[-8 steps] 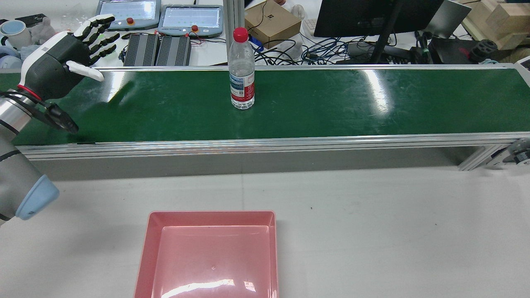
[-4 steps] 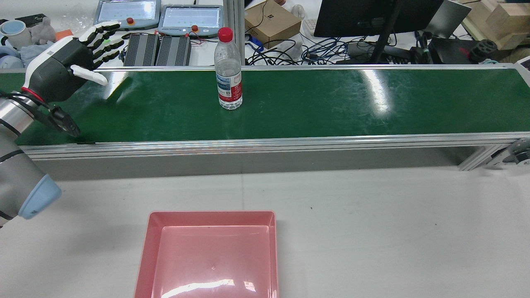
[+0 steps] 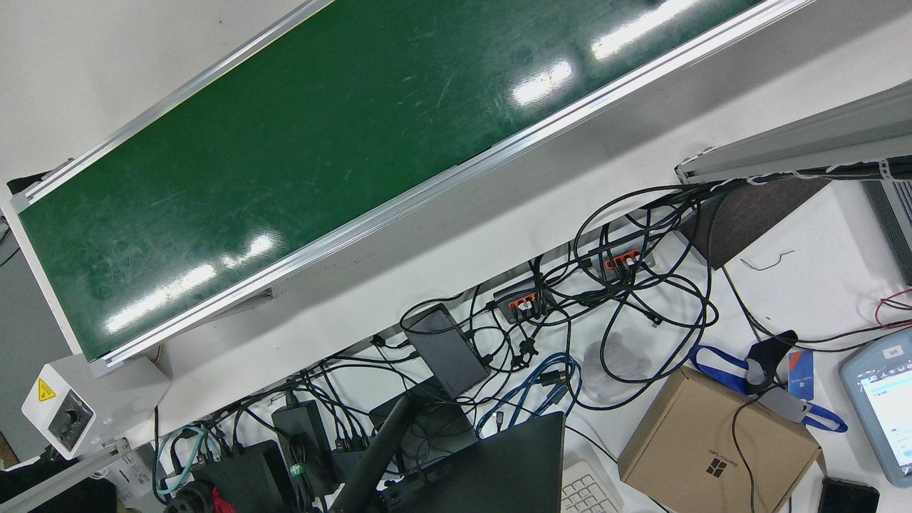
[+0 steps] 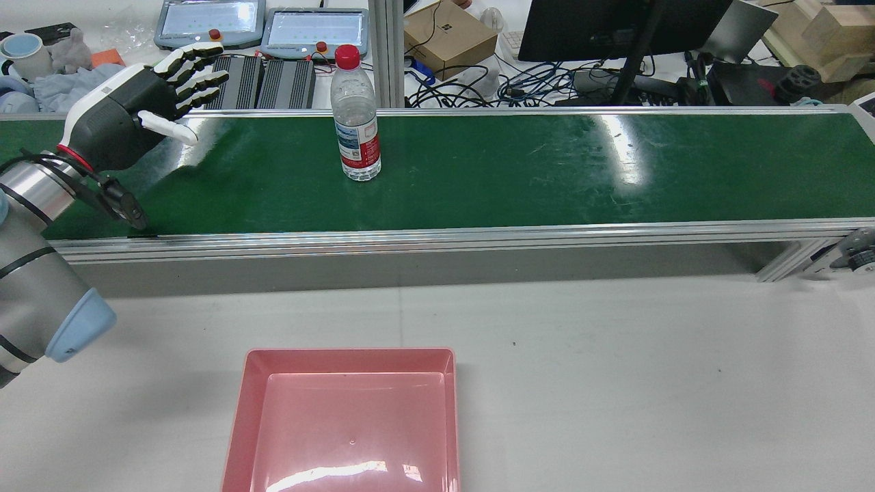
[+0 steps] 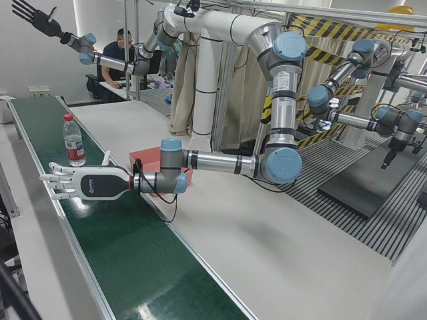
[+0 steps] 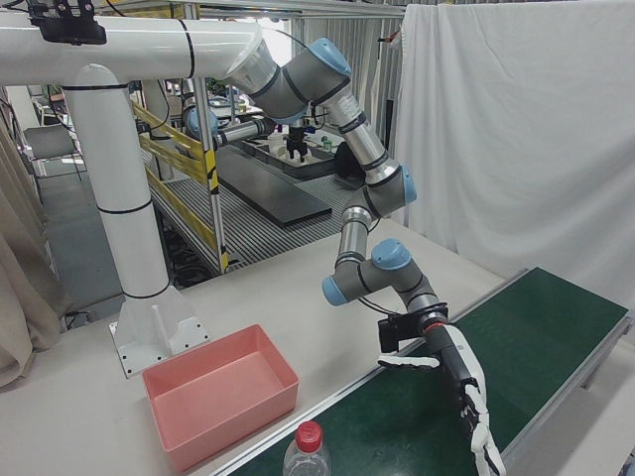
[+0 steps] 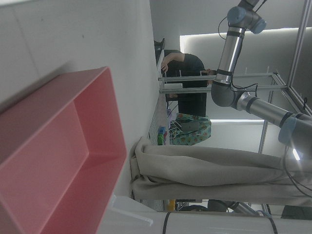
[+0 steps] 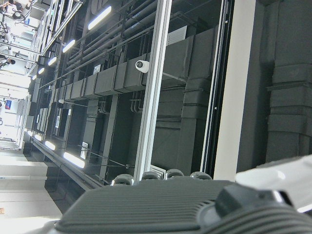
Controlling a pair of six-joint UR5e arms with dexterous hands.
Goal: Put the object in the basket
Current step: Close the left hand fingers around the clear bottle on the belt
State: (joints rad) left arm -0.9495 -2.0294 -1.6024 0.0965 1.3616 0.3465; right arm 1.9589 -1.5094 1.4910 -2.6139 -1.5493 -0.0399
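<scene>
On the left of the rear view we see the left hand [image 4: 130,116] held low over the green belt [image 4: 547,171], palm side on, with its fingers [image 4: 195,68] released, spread and pointing along the belt; they hold nothing. The left-front view shows the same hand [image 5: 80,185] flat and level above the belt, and the right-front view shows it [image 6: 461,387] stretched out with the fingers apart.

Right of the fingertips, and well apart from them, the bottle [image 4: 355,130] stands upright on the belt, clear, with a red cap and a red and blue label. We cannot tell whether it holds water.

Nearer the robot than the fingers, across the belt's rail, the pink basket [image 4: 348,353] sits on the white desk [image 4: 615,355]. Its smooth pink floor shows from wall to wall. The left hand view looks into the same basket [image 7: 48,161] from the side.

The right hand [image 5: 30,17] shows in the left-front view, raised high at the belt's far end, fingers splayed and released, grasping nothing.
</scene>
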